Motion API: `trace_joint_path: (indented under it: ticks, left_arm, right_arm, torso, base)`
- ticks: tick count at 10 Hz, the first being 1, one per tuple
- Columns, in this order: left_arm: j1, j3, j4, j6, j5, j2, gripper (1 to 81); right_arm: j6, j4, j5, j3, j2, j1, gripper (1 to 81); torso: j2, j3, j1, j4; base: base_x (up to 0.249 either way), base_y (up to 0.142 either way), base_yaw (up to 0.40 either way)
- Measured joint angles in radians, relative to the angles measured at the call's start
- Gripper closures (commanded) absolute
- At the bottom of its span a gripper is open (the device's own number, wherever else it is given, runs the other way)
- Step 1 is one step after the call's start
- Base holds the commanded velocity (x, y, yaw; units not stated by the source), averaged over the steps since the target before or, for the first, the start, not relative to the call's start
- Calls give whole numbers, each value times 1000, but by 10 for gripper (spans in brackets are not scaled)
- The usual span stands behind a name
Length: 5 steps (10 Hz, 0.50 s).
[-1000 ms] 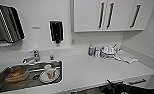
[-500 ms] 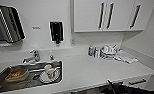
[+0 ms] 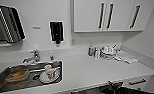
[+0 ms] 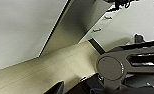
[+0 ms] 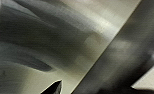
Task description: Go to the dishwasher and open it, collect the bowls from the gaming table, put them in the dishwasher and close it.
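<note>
right end effector point(image 5: 53, 87) near brushed steel dishwasher point(image 5: 55, 45)

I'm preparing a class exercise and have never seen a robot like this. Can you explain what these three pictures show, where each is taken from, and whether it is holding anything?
The machine is a wheeled robot with two arms. The head view looks down from a camera high on it at a white counter. A sink on the left holds dirty dishes, with a tap behind. Bottles and cloths sit near the corner, under white wall cabinets. The other two pictures come from cameras on the wrists. The left wrist view shows pale floor and cupboard fronts. The right wrist view is very close to brushed steel, probably the dishwasher front. I see nothing held.
</note>
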<state>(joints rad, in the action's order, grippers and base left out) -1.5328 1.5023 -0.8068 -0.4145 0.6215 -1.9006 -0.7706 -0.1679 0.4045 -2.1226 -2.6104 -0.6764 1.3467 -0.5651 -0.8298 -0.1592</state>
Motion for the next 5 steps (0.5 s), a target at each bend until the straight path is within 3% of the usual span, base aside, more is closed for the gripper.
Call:
trace_joint_path:
  ticks: [2, 5]
  left_arm:
    - [7, 1, 1, 0, 7, -1, 10]
    - [3, 1, 1, 0, 4, -5, 10]
  right_arm:
    - [6, 0, -75, -7, -5, -17, 10]
    - [32, -54, -30, 13, 24, -51, 10]
  torso:
    - [-1, 0, 0, 0]
    - [0, 0, 0, 0]
  base:
    - [-84, 0, 0]
    - [-99, 0, 0]
